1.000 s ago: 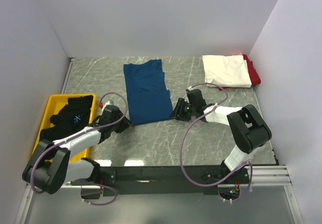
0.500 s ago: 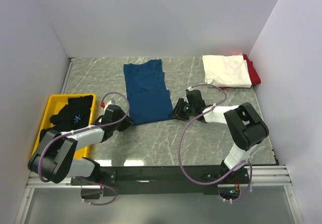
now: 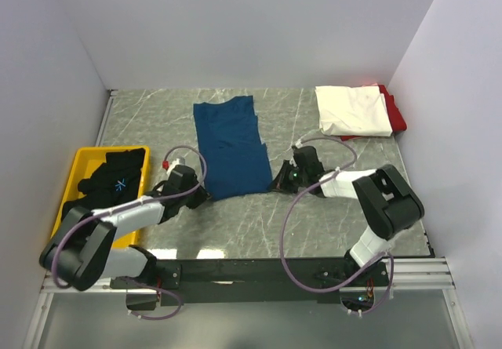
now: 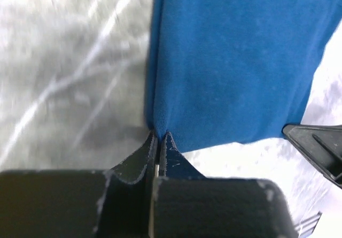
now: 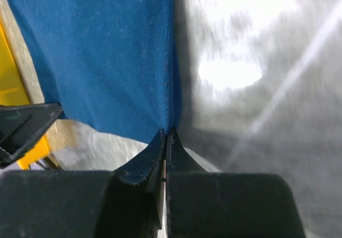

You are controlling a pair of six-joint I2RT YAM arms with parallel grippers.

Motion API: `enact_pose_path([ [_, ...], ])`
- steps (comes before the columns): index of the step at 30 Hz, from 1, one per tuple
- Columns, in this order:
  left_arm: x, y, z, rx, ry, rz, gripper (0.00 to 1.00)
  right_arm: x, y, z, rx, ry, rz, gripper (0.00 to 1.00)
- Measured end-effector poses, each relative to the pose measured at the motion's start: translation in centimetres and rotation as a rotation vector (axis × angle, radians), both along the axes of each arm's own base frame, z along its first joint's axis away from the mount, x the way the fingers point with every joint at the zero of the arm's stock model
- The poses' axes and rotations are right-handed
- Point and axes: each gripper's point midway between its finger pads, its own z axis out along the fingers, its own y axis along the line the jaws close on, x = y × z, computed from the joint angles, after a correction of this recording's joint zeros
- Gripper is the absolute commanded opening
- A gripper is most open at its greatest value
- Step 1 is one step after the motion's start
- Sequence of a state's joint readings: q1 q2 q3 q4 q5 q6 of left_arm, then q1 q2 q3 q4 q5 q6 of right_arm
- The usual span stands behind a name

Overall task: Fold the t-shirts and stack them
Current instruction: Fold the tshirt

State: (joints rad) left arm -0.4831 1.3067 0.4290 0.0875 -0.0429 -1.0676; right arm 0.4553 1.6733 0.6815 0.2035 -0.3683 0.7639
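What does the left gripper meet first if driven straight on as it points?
The blue t-shirt: the left gripper is shut on its near corner, so it would likely just bunch that cloth.

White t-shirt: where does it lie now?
In the top view, the white t-shirt lies folded at the far right corner, over the red t-shirt.

Table (image 3: 337, 216): grey marble-look top. On it, a blue tee (image 3: 230, 147) lies flat mid-table as a long strip running near to far. A folded white tee (image 3: 353, 110) sits in the far right corner over a red tee (image 3: 397, 116), of which only the right edge shows. A yellow bin (image 3: 76, 170) sits at the left edge, near half, well apart from the white tee.
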Motion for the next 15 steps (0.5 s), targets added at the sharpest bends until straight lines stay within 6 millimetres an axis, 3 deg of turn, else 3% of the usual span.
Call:
enact_pose_path([
  [10,-5.6,-0.5,2.9,-0.045,-0.049,-0.068,0.01,-7.0,-2.6,0.7,0.046,-0.021,0.035,0.0],
  [15,-8.7,-1.7,4.0,-0.1,-0.074,-0.133,0.01,-9.7,-3.3,1.8,0.076,-0.074,0.056,0.0],
])
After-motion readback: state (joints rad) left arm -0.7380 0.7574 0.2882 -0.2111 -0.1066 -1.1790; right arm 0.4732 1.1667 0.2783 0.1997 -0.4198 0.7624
